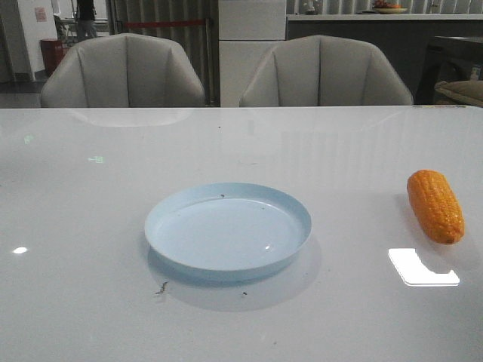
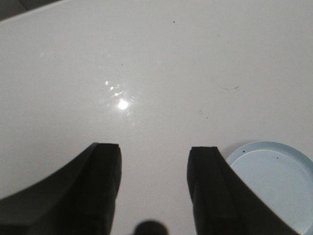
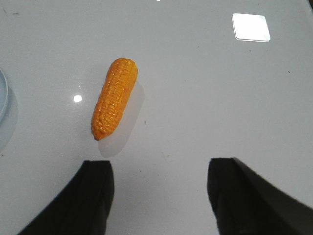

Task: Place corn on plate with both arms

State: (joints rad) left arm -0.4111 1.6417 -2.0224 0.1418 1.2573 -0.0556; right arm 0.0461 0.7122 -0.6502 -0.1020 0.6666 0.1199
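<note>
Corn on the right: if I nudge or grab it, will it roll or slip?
The corn lies on its side, round and tapered, so it would likely roll in a curve if nudged sideways. The table looks glossy, so it may also slide. Its bumpy kernels should give the open right gripper some grip, though the shiny surface could be slippery.

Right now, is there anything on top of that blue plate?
No food: the plate holds only a few tiny dark specks. The corn lies apart on the table. Whatever is beneath the plate is covered.
</note>
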